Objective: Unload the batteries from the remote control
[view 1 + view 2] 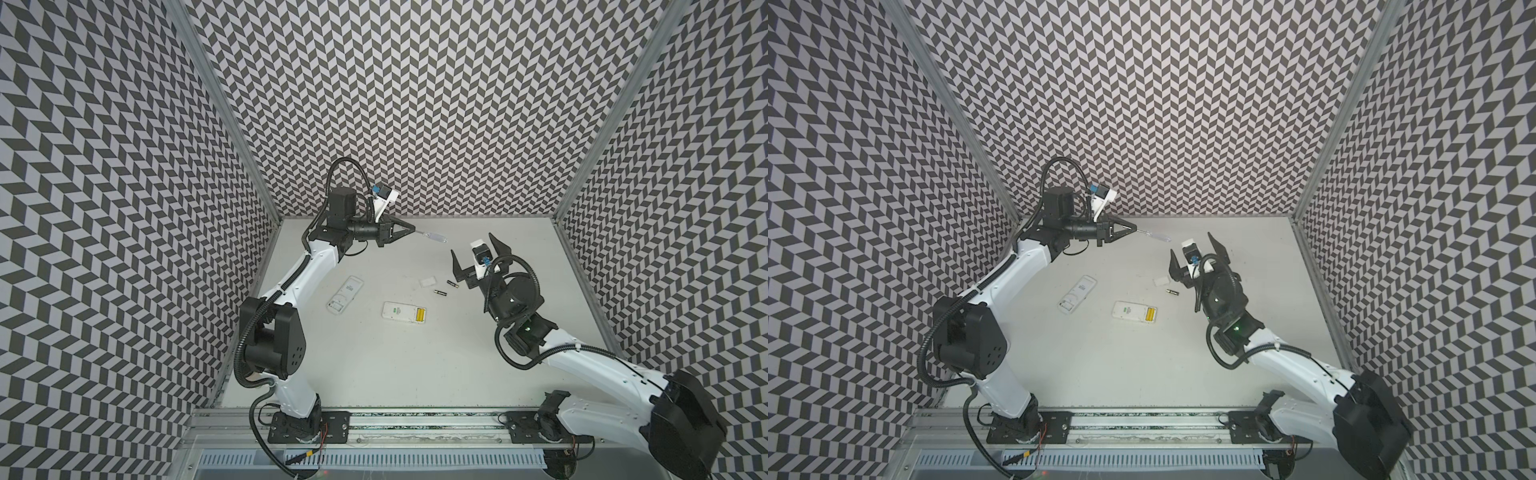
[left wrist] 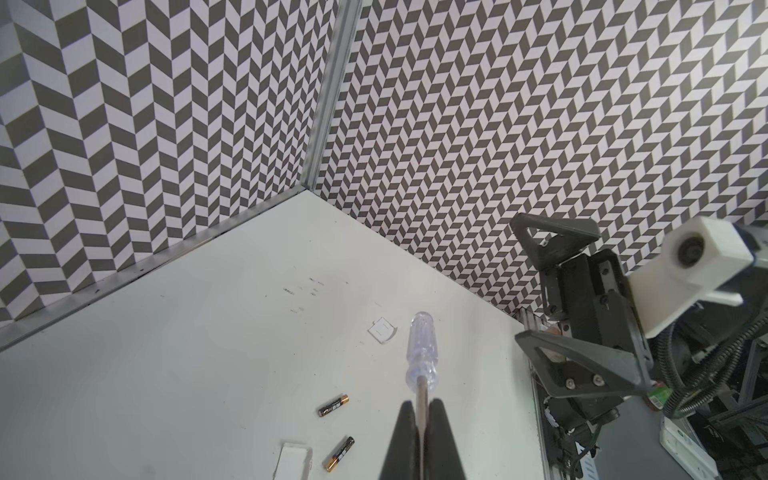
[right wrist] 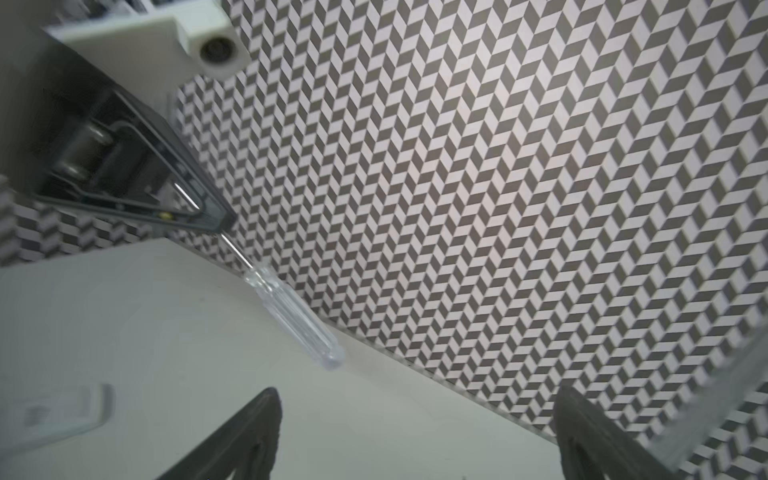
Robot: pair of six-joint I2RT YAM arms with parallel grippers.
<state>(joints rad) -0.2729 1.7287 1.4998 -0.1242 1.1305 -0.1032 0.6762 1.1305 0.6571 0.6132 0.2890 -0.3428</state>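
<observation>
Left gripper (image 1: 411,229) clamped on screwdriver (image 1: 432,237) shaft, far side, clear handle pointing right. Right gripper (image 1: 472,244) fingers wide apart, empty. Two black batteries (image 1: 439,292) lie on table (image 1: 374,365), right; yellow pair (image 1: 420,314) sits in centre remote (image 1: 397,311). Looks like a handover: right should close squarely mid-handle before left lets go.

Both top views high above the front, looking down over the tabletop (image 1: 395,365), left wrist view close along the left tool (image 2: 422,402) toward the far right corner (image 2: 308,183), right wrist view low toward the back wall (image 3: 498,166), both sharing the screwdriver (image 2: 420,353).
</observation>
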